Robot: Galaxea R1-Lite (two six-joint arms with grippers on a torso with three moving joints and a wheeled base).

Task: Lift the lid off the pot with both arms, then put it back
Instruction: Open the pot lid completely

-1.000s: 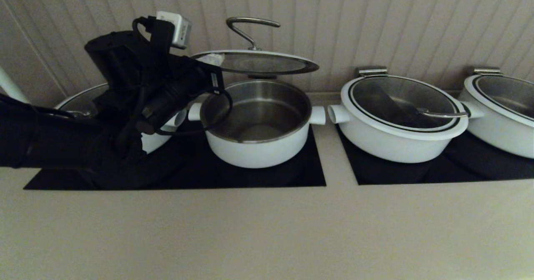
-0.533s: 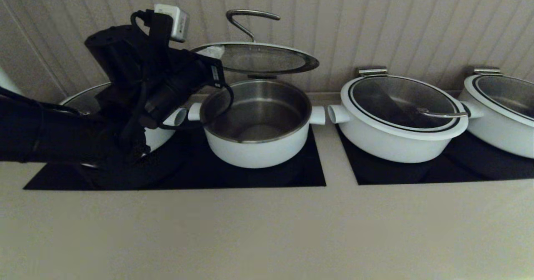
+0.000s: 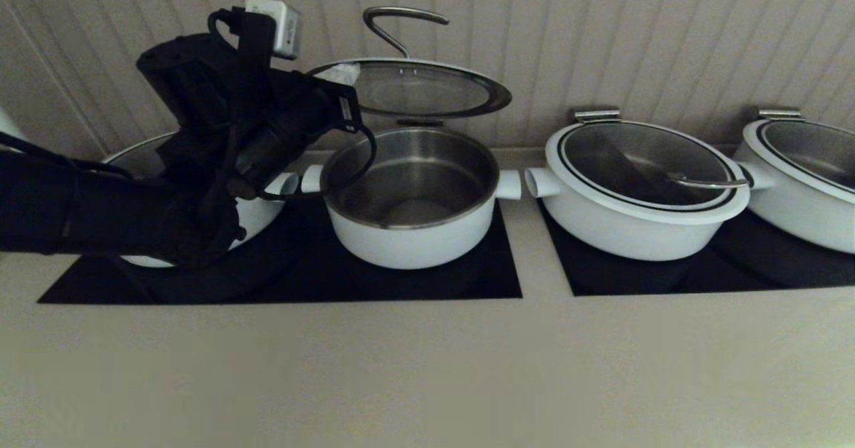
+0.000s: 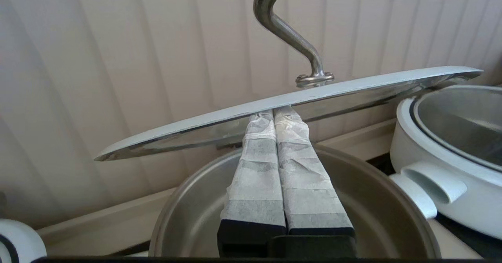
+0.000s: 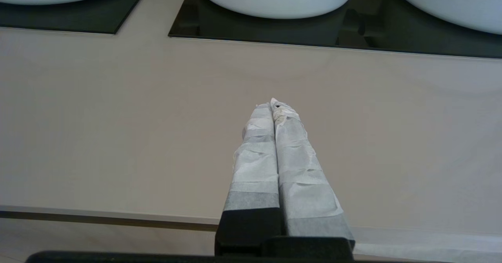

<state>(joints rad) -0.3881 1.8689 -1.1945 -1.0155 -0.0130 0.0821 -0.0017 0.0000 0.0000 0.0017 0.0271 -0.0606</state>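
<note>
The glass lid (image 3: pixel 427 94) with its steel hook handle (image 3: pixel 401 24) is tilted up on its hinge at the back of the open white pot (image 3: pixel 414 241). My left gripper (image 3: pixel 342 75) is at the lid's left edge. In the left wrist view its wrapped fingers (image 4: pixel 255 165) are pressed together, tips (image 4: pixel 279 112) under the lid's white rim (image 4: pixel 219 116), so the lid rests on them, tilted. The pot's steel inside (image 4: pixel 376 204) lies below. My right gripper (image 5: pixel 274 104) is shut and empty over the bare counter, out of the head view.
A wider lidded white pot (image 3: pixel 641 187) stands right of the pot, another (image 3: pixel 801 174) at the far right, and one (image 3: pixel 133 161) behind my left arm. All sit on black cooktops (image 3: pixel 501 281). A ribbed wall (image 3: pixel 601 34) is close behind. The beige counter (image 3: pixel 427 368) runs in front.
The left gripper and the lid's front edge have risen a little further above the pot over the last second. The pot has not moved.
</note>
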